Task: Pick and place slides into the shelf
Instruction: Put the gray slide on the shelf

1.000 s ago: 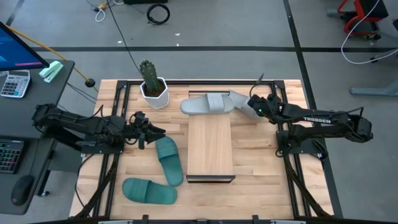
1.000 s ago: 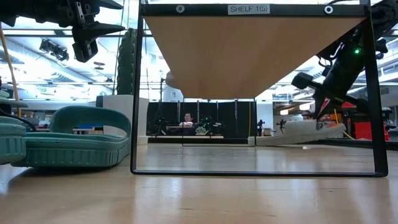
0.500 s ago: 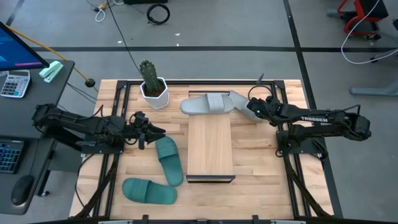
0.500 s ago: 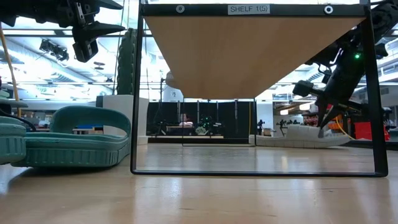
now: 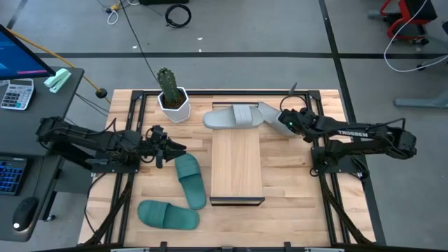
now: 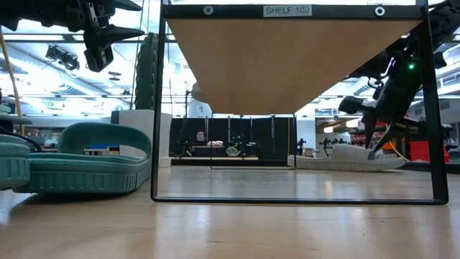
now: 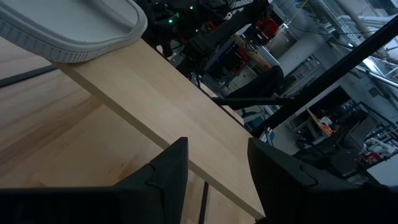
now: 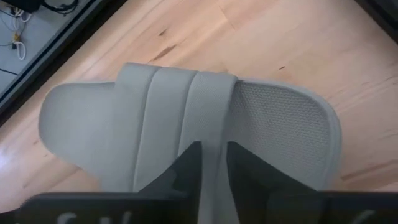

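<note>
Two light grey slides lie at the shelf's (image 5: 236,166) far end. One (image 5: 231,117) lies across the shelf's top. The other (image 8: 186,118) lies slanted and flat on the table, mostly under my right arm, with only one end (image 5: 269,110) showing from above. My right gripper (image 8: 214,171) stands over this slide's strap, slanting down, a little open. Two teal slides (image 5: 190,180) (image 5: 168,215) rest sole-down left of the shelf. My left gripper (image 5: 175,148) hovers open above the table, left of the shelf, holding nothing. My right gripper has its fingers (image 8: 186,168) on either side of one raised band of the grey slide's strap (image 8: 214,149), coming slanting down from the table's right. Whether they touch the band I cannot tell. The slide lies flat on the table.
A cactus in a white pot (image 5: 171,98) stands at the table's far left. A desk with a calculator (image 5: 17,94) stands off the left edge. Dark frame rails (image 5: 133,112) run along the table's edges. The space under the shelf's top (image 6: 295,57) holds nothing.
My right gripper has sunk slightly with the grey slide and then opened a little. The slide, a second ago tilted with its right end lifted off the table, now lies flat.
</note>
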`<state>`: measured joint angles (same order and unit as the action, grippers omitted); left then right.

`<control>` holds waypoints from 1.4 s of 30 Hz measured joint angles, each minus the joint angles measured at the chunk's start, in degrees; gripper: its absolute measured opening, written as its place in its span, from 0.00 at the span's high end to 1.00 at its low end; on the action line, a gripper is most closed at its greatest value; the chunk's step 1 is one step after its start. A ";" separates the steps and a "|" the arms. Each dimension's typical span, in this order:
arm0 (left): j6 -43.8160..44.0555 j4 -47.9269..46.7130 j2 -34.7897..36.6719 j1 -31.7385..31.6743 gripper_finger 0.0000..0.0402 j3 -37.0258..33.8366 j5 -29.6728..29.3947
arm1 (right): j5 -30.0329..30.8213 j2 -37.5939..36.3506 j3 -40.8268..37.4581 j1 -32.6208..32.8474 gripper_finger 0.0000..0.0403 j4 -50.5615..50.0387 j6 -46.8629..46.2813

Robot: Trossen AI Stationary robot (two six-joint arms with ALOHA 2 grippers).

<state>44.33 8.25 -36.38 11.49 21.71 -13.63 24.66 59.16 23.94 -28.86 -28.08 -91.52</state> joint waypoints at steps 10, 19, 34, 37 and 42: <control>0.03 0.00 0.00 0.00 0.57 0.00 0.00 | -0.96 5.88 -0.03 -0.39 0.67 5.14 -2.80; 2.14 0.02 0.00 0.01 0.57 0.00 0.00 | -1.63 10.58 0.00 -0.72 0.66 16.46 -3.38; 1.49 -0.11 0.00 -0.07 0.57 0.00 -0.02 | 0.42 4.40 0.00 2.85 0.65 12.73 -4.32; 1.47 -0.11 0.00 -0.05 0.57 0.00 -0.02 | 0.38 5.45 -0.49 2.31 0.65 13.80 -5.29; 1.52 -0.11 0.00 -0.05 0.57 0.00 -0.02 | 0.91 6.16 -5.53 2.32 0.65 26.87 -8.90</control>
<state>45.84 8.14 -36.38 11.44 21.71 -13.64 25.57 65.32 18.41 -26.55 -1.21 -100.42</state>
